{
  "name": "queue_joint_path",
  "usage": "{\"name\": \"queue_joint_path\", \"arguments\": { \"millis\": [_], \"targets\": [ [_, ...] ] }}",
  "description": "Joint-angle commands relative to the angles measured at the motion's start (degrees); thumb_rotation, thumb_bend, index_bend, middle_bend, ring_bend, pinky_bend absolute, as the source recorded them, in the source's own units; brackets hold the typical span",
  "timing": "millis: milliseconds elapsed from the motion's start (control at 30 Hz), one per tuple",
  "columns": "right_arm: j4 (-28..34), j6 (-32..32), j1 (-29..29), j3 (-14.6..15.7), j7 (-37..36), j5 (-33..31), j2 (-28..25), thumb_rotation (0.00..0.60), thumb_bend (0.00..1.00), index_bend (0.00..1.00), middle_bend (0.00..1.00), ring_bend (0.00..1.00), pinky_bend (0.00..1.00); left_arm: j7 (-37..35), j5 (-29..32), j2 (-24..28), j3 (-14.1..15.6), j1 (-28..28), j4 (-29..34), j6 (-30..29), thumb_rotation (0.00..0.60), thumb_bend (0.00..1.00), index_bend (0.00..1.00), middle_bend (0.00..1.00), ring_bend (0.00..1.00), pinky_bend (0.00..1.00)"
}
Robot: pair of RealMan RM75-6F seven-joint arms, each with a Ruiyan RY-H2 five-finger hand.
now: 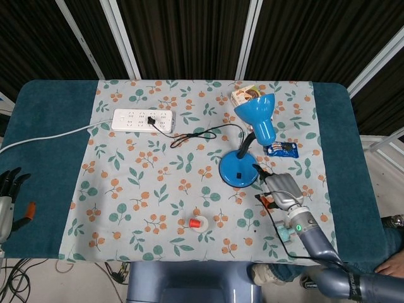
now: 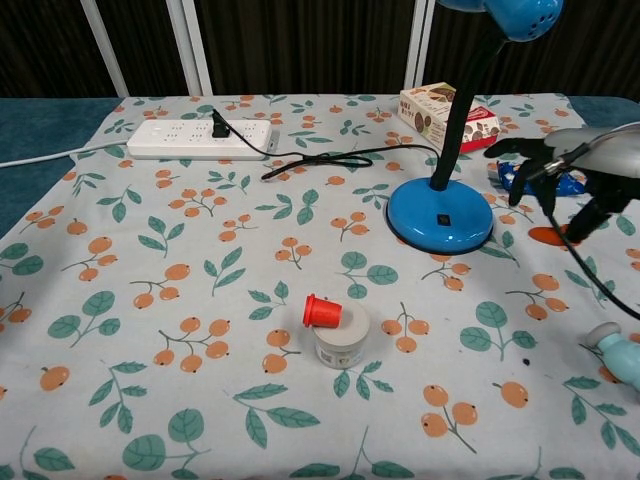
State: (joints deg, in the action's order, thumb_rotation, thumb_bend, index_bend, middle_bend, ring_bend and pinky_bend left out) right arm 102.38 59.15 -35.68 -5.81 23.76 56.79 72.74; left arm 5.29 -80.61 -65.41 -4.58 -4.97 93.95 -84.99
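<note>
My right hand point(image 1: 278, 189) hangs above the cloth just right of the blue desk lamp's round base point(image 1: 238, 170), fingers apart and pointing mostly left, holding nothing. In the chest view the right hand point(image 2: 562, 168) is raised beside the lamp base point(image 2: 440, 216) and partly covers a blue snack packet point(image 2: 522, 176). The lamp's shade point(image 1: 259, 117) leans up and to the right. My left hand point(image 1: 8, 197) hovers over the table's left end, fingers extended and empty.
A white power strip point(image 1: 142, 120) with a black plug and cord lies at the back left. A small grey jar with a red cap point(image 2: 330, 332) stands near the front. A snack box point(image 2: 432, 110) sits behind the lamp, and a pale blue object point(image 2: 620, 357) lies at the front right.
</note>
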Motion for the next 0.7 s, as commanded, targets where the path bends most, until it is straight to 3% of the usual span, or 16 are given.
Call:
{"name": "queue_joint_path", "arguments": {
  "millis": [33,100,133,433,700],
  "targets": [
    [4.9,4.0,3.8,2.7,1.4,2.1,-5.2,0.600,0.28,0.00,0.09,0.17,0.73,0.1,0.1,0.0,0.0,0.0,0.0,0.0,0.600,0.42,0.16,0.05,0.04,0.16],
    [5.9,6.6,5.9,3.9,0.5,4.3,-7.2,0.600,0.27,0.00,0.07,0.15,0.16,0.2,0.1,-0.1,0.0,0.0,0.1,-0.1,0.600,0.42,0.16,0.05,0.04,0.16],
    [6.0,7.2,6.4,4.1,0.2,4.8,-7.6,0.600,0.26,0.00,0.06,0.13,0.04,0.3,0.1,-0.1,0.0,0.0,0.1,-0.1,0.600,0.42,0.16,0.05,0.04,0.16],
    [0.2,20.4,18.4,10.8,-9.5,18.8,-11.1,0.600,0.21,0.00,0.03,0.06,0.00,1.1,0.2,-0.4,-0.2,0.1,0.2,-0.5,0.600,0.42,0.17,0.05,0.04,0.16],
    [-10.0,32.6,26.0,10.5,-13.0,24.3,-8.2,0.600,0.21,0.00,0.03,0.05,0.00,1.8,-0.1,-0.7,-0.1,0.2,0.2,-0.9,0.600,0.42,0.17,0.05,0.04,0.16]
  ]
}}
